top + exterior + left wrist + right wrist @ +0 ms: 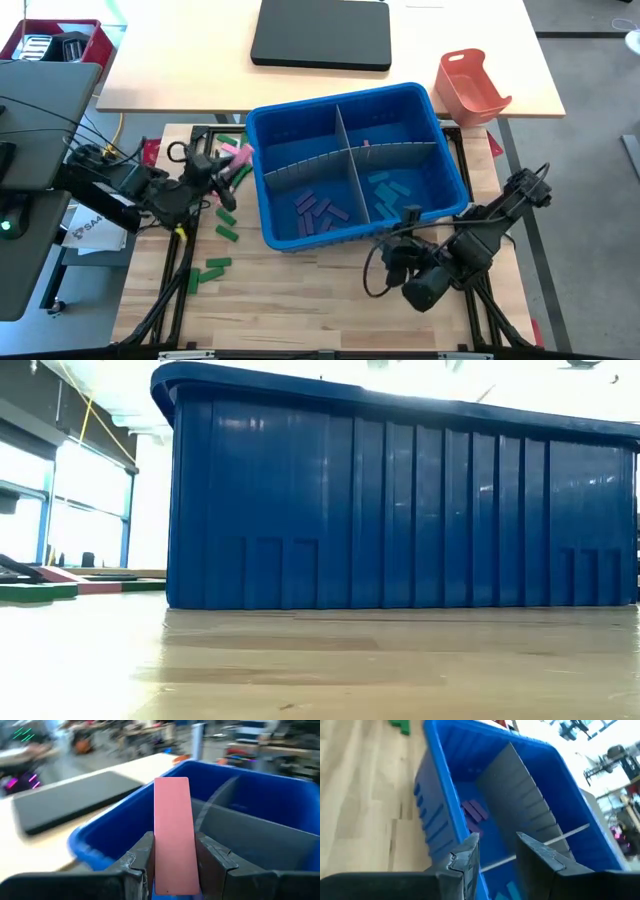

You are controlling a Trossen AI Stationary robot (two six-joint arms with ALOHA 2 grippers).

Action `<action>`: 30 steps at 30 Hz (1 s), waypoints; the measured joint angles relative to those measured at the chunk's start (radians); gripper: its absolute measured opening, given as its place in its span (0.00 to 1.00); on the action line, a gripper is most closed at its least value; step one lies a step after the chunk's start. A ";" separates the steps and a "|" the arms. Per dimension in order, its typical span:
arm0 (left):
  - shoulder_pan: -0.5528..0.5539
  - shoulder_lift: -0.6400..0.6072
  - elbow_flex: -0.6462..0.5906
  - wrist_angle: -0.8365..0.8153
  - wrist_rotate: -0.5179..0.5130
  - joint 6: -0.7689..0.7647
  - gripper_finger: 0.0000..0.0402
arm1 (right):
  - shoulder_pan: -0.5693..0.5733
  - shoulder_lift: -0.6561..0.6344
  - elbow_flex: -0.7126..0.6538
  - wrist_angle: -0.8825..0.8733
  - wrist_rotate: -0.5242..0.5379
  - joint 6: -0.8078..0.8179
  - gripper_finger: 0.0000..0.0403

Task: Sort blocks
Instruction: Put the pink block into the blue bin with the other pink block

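My left gripper (172, 840) is shut on a long flat pink block (172, 810) and hovers beside the left wall of the blue bin (350, 98); the high view shows it there too (232, 162). Grey dividers (345, 155) split the bin into compartments, with purple blocks (320, 212) near left and teal blocks (385, 190) near right. Several green blocks (222, 225) lie flat on the wooden table left of the bin. My right gripper (495, 842) hangs open over the bin's near wall (440, 775), nothing between its fingers. My left gripper pinches the pink block by its two long narrow edges (159, 857), at the end nearer the wrist. The fingers come about level from the table's left and lie along the block. Most of the block sticks out past the fingertips toward the bin, lifted clear of the table.
An orange-red tray (470, 85) and a black flat case (322, 32) sit on the pale table beyond the bin. More pink and green blocks (228, 145) lie by the bin's far left corner. The bin's tall wall (400, 510) fills the low view.
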 joint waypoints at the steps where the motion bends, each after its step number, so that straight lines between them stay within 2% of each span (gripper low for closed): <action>1: -0.022 0.004 0.000 0.037 0.015 0.060 0.24 | -0.007 -0.026 -0.055 0.034 0.001 0.015 0.29; 4: -0.092 0.027 -0.007 0.140 0.045 0.270 0.24 | -0.031 -0.115 -0.248 0.249 -0.005 -0.002 0.29; 6: -0.131 0.035 -0.048 0.277 0.065 0.434 0.24 | -0.056 -0.174 -0.382 0.471 -0.048 -0.093 0.29; 7: -0.145 0.035 -0.077 0.363 0.107 0.507 0.24 | -0.073 -0.203 -0.447 0.611 -0.082 -0.155 0.29; 10: -0.152 0.029 -0.181 0.669 0.360 0.661 0.24 | -0.142 -0.274 -0.629 1.077 -0.219 -0.371 0.29; 12: -0.144 0.031 -0.257 0.888 0.524 0.713 0.24 | -0.197 -0.286 -0.727 1.365 -0.343 -0.502 0.29; 14: -0.124 0.050 -0.327 1.105 0.644 0.731 0.24 | -0.251 -0.284 -0.795 1.589 -0.445 -0.607 0.29; 16: -0.107 0.082 -0.381 1.270 0.700 0.741 0.24 | -0.300 -0.267 -0.826 1.755 -0.518 -0.674 0.29; 21: -0.064 0.176 -0.429 1.459 0.675 0.728 0.24 | -0.375 -0.208 -0.801 1.879 -0.669 -0.702 0.29; 26: -0.017 0.274 -0.428 1.579 0.612 0.654 0.24 | -0.413 -0.142 -0.688 1.877 -0.674 -0.624 0.33; 30: 0.008 0.341 -0.428 1.634 0.618 0.617 0.24 | -0.434 -0.101 -0.603 1.826 -0.675 -0.562 0.45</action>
